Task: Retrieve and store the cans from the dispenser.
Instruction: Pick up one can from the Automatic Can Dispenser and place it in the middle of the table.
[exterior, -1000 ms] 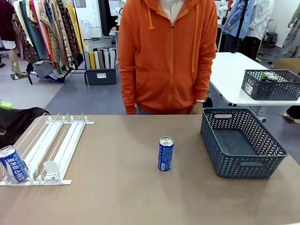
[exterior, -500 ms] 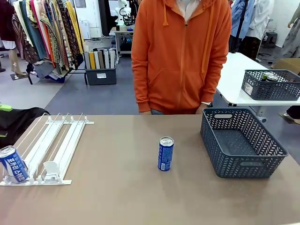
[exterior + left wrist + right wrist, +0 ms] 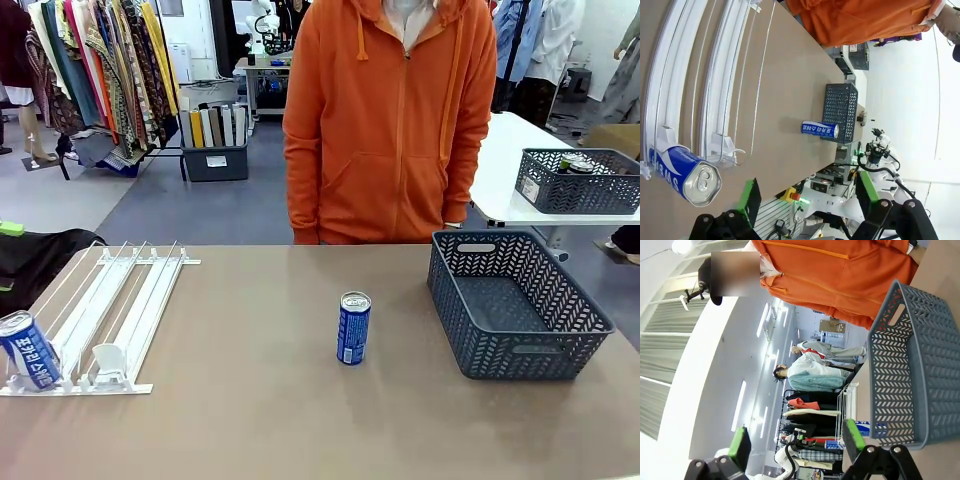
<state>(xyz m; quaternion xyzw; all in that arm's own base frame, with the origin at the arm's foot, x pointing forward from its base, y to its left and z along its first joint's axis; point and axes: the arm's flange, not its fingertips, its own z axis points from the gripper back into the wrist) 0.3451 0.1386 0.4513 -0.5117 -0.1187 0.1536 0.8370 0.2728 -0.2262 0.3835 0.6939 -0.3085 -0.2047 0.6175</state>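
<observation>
One blue can [image 3: 353,327] with white lettering stands upright in the middle of the table. A second blue can [image 3: 28,350] leans at the front lip of the white dispenser [image 3: 110,300] at the left. In the left wrist view my left gripper [image 3: 807,195] is open, with nothing between its green pads. The dispenser's can [image 3: 685,172] lies close before it, silver top towards me, and the other can [image 3: 819,129] is farther off. My right gripper [image 3: 797,442] is open too and holds nothing. It hangs apart from the basket [image 3: 920,370].
A blue-grey woven-pattern basket [image 3: 515,300] stands at the table's right with nothing in it. A person in an orange hoodie [image 3: 390,120] stands at the far edge. Behind, a second basket [image 3: 578,180] sits on a white table.
The person in the orange hoodie has shifted to the right along the far edge. Both cans, the dispenser and the basket stay where they were.
</observation>
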